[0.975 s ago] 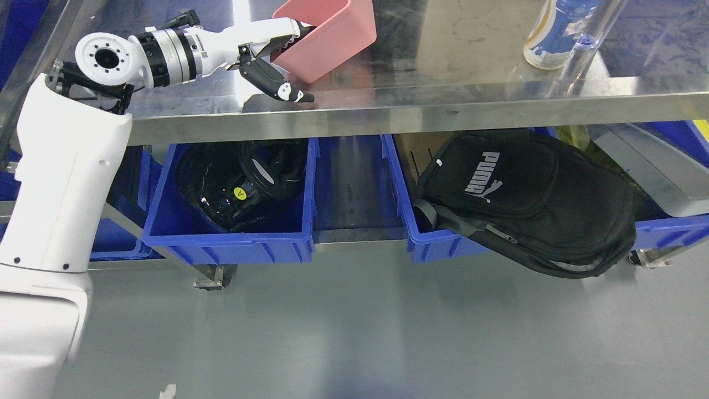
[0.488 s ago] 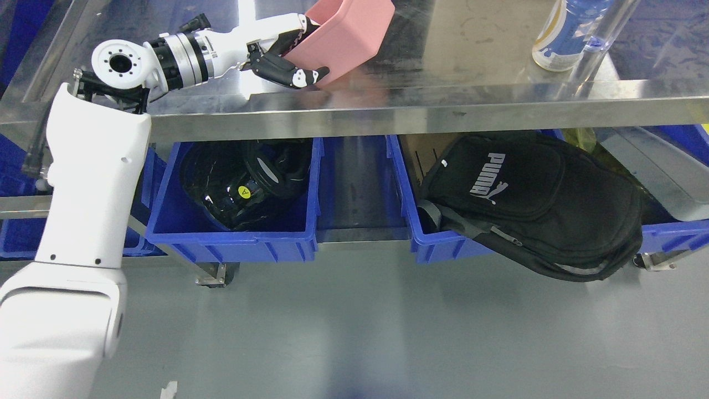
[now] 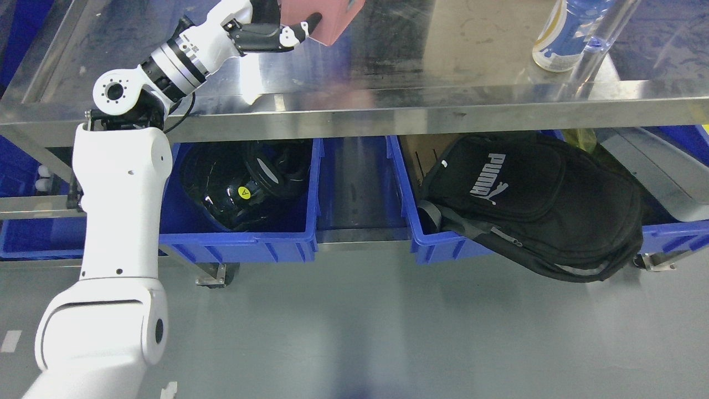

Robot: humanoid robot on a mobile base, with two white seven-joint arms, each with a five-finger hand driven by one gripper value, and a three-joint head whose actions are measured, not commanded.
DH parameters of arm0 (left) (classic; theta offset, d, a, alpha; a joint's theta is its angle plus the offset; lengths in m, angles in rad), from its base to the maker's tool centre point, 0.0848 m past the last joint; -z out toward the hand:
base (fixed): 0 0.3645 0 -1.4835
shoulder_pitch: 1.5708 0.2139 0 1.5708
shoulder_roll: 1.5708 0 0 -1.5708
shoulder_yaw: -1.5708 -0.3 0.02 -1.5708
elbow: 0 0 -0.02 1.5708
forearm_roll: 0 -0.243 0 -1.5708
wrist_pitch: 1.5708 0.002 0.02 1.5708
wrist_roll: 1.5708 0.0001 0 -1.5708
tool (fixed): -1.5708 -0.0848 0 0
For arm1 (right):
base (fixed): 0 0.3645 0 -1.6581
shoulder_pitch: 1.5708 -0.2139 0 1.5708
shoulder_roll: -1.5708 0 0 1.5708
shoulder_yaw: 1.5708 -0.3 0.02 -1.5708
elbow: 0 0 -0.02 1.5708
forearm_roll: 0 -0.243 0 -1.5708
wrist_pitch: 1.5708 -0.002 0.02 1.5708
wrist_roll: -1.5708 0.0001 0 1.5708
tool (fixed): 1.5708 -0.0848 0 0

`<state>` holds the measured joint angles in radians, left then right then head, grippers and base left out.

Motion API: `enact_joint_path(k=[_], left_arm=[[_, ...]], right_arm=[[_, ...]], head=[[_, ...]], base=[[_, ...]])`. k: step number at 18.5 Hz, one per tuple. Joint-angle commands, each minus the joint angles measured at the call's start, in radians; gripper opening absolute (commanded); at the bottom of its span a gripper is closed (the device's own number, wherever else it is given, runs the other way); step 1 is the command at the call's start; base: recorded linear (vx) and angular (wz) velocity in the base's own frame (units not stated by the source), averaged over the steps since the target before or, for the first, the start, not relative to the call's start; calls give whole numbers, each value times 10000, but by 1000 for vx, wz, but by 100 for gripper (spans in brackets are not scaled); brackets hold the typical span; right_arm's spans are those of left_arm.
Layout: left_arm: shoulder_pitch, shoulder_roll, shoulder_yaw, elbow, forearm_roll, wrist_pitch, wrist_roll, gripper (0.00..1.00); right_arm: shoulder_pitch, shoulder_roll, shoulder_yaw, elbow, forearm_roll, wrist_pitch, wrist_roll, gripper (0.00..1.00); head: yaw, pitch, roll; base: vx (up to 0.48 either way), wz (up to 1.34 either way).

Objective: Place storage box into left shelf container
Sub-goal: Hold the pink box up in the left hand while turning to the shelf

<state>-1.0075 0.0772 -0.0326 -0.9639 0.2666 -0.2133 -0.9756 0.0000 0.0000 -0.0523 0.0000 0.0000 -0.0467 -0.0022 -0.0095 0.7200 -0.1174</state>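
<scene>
This looks like a workshop or warehouse floor: a stainless steel trolley table (image 3: 443,83) on castor wheels (image 3: 213,274) spans the upper frame, blue plastic storage bins (image 3: 243,244) sit on its lower shelf, and smooth grey industrial flooring (image 3: 388,332) fills the bottom.

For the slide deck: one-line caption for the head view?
Left hand holds the pink box above the steel table; blue bins sit on the shelf below.

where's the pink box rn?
Head view, top edge left of centre: the pink box is held in the left hand above the steel table, partly out of frame.
</scene>
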Motion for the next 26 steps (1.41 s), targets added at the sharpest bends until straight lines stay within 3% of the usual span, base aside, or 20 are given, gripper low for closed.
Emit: enact_joint_path(k=[1, 3, 6, 10, 14, 21, 26], left_arm=[[1006, -598, 1386, -1233, 2914, -718, 76, 1], [1635, -598, 1094, -2153, 3177, -1452, 960, 1], [2600, -598, 177, -3640, 3240, -2374, 3412, 3], [4808, -598, -1558, -6201, 2706, -2469, 5549, 4], [5640, -598, -1622, -7157, 2457, -2362, 7865, 4], [6559, -598, -1455, -7158, 2457, -2561, 7593, 4], [7510, -598, 155, -7081, 2457, -2469, 7548, 4]], right_arm=[[-46, -175, 1, -175, -215, -24, 7, 100], [-46, -175, 1, -175, -215, -24, 7, 100], [-46, -175, 1, -175, -215, -24, -8, 100], [-31, -175, 1, -175, -215, -24, -9, 100], [-46, -175, 1, -175, -215, -24, -8, 100], [-46, -175, 1, -175, -215, -24, -8, 100], [-31, -175, 1, -175, -215, -24, 7, 100]], head=[[0, 0, 0], [0, 0, 0], [0, 0, 0], [0, 0, 0], [0, 0, 0], [0, 1, 0], [0, 4, 0]], base=[[0, 0], [3, 13], [3, 14], [-2, 23], [-31, 427], [-73, 979], [12, 1139]])
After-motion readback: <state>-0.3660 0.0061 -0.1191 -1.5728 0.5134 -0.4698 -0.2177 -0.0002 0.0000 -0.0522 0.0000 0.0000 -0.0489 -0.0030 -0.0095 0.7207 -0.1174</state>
